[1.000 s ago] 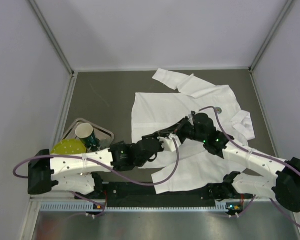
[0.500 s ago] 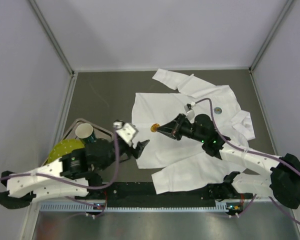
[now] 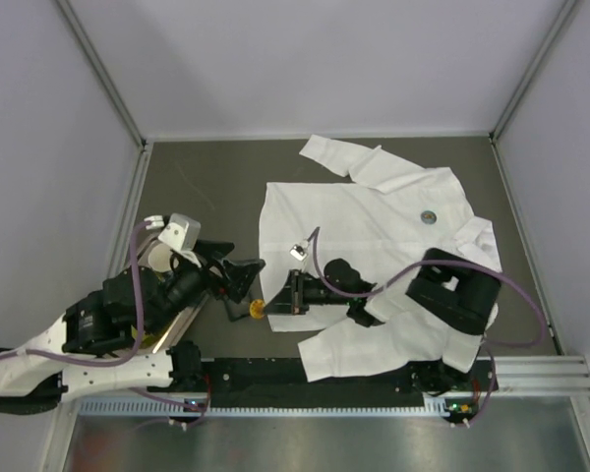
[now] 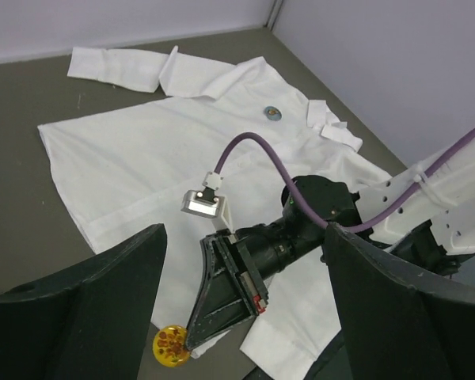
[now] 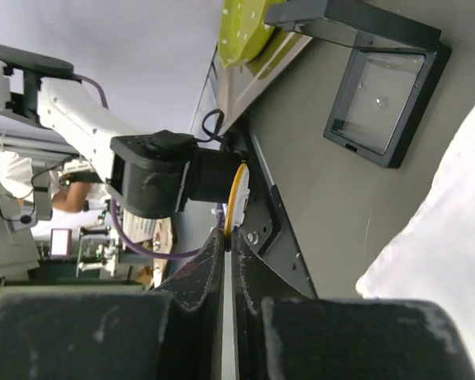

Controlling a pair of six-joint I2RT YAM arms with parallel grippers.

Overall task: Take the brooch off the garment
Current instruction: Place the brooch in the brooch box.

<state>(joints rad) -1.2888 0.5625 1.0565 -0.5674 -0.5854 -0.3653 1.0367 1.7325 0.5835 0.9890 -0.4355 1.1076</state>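
- The right gripper is clamped shut on the yellow brooch, which sits edge-on at its fingertips.
- The left gripper gapes wide and empty well above those tips.
- The white shirt lies behind the right gripper, and the brooch is just past its hem.

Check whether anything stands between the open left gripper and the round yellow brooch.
Nothing visible does. Bare dark tabletop separates the left gripper from the round yellow brooch, which the right gripper pinches just beyond the white cloth shirt's edge.
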